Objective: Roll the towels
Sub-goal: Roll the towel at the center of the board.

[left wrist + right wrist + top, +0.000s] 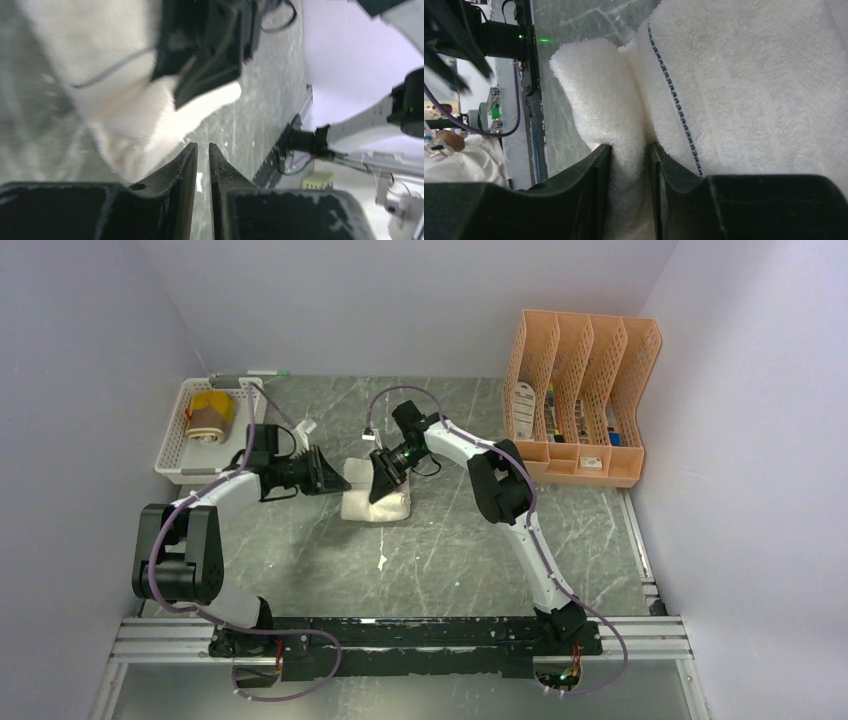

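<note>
1. While the right gripper (630,148) pinches a soft fold of the white towel (376,504), that towel sits bunched up in the middle of the table (450,550).
2. The left gripper (203,148) holds nothing. Its fingers are almost together, with only a thin gap.
3. The white towel lies just beside the left gripper, on its right, so the right arm is nearer.
4. The towel's long side seems to run left to right, but it is lumpy, so I am not sure.
5. The yellow towel (212,416) lies rolled in the basket (172,455), well apart.
</note>
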`<state>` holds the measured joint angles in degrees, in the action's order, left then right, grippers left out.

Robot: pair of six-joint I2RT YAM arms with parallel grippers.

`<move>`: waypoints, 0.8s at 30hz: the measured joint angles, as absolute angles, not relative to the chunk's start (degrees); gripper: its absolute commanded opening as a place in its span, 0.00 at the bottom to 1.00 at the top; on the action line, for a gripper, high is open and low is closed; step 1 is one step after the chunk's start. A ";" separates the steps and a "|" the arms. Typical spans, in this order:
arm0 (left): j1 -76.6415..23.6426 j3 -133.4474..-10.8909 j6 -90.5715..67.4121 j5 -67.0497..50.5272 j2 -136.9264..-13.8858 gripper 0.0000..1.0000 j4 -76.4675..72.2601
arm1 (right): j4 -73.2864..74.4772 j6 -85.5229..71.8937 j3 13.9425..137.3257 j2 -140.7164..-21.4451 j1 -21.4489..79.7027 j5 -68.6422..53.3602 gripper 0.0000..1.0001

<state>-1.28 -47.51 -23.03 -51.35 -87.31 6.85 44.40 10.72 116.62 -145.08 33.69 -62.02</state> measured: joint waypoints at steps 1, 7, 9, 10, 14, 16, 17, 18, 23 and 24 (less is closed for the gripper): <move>-2.72 -46.50 -23.40 -51.90 -87.31 0.25 6.33 | 44.38 10.59 116.62 -145.16 33.69 -62.17 0.35; -6.17 -43.62 -26.22 -53.43 -87.33 0.24 3.16 | 44.05 9.61 116.71 -145.56 33.45 -62.81 0.38; -6.22 -43.62 -26.44 -53.32 -87.46 0.23 2.35 | 44.07 9.47 117.05 -145.95 33.32 -63.29 0.38; -6.22 -43.64 -26.41 -53.19 -87.79 0.23 2.13 | 44.12 9.39 117.23 -146.12 33.26 -63.55 0.39; -6.22 -43.68 -26.46 -52.45 -91.39 0.22 1.91 | 44.12 9.26 117.32 -146.21 33.08 -63.88 0.41; -6.22 -43.68 -26.63 -51.86 -93.43 0.21 1.96 | 44.12 9.15 117.32 -146.21 33.08 -63.94 0.43; -6.24 -43.68 -26.72 -51.51 -94.28 0.21 2.02 | 44.10 9.04 117.32 -146.21 33.08 -63.96 0.44; -6.26 -43.68 -26.85 -51.18 -94.87 0.21 2.09 | 44.07 8.91 117.32 -146.21 33.08 -64.03 0.45; -6.55 -43.68 -27.53 -48.95 -95.92 0.20 2.22 | 44.10 8.34 117.56 -146.21 33.06 -64.36 0.56; -6.57 -43.68 -27.88 -48.40 -96.12 0.20 2.11 | 44.12 8.19 117.71 -146.21 33.08 -64.42 0.69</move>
<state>-6.57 -43.68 -27.88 -48.40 -96.12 2.11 44.12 8.19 117.71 -146.21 33.08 -64.42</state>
